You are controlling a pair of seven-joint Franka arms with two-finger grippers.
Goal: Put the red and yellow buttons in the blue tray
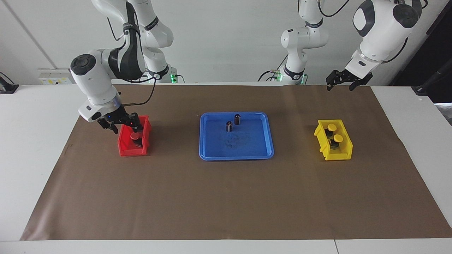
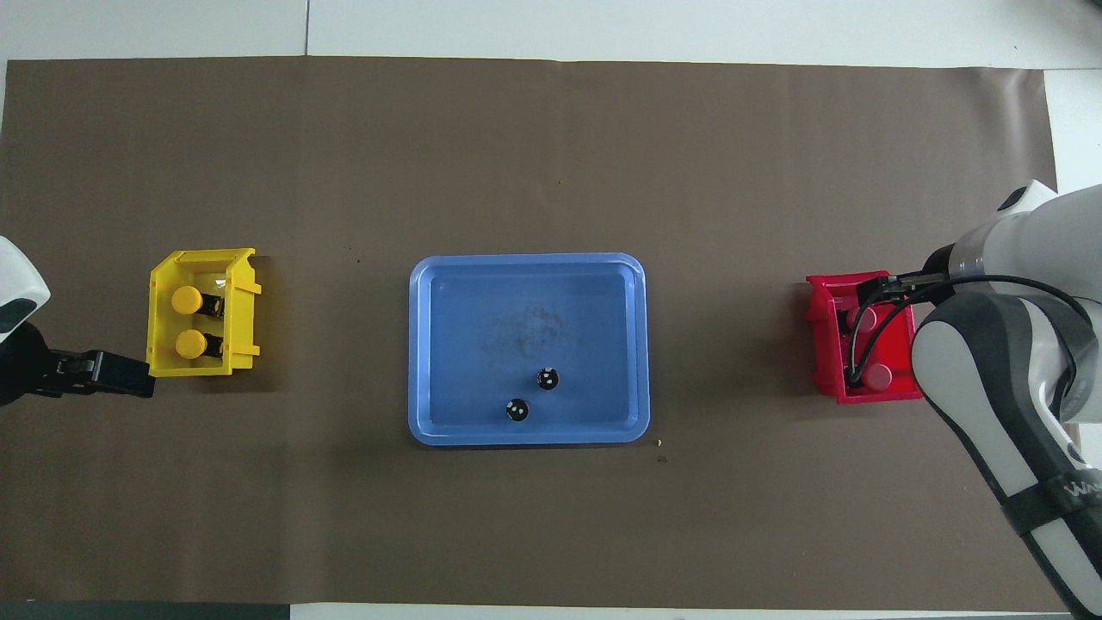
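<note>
Now right gripper (image 1: 122,124), finger spread unreadable, sits over the red bin's (image 1: 124,148) red button farther from the robots, second red button (image 1: 135,135) toward 12 o'clock in facing view; left gripper (image 1: 342,79) spread, waiting above yellow buttons (image 1: 334,132) in yellow bin (image 1: 344,153); blue tray (image 1: 236,154) mid-worktop.

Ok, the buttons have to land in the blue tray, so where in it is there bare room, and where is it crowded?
The blue tray floor is bare over the half farther from the robots and toward both short rims. It is crowded only by the rim nearest the robots, where two dark cylinders stand close together.
</note>
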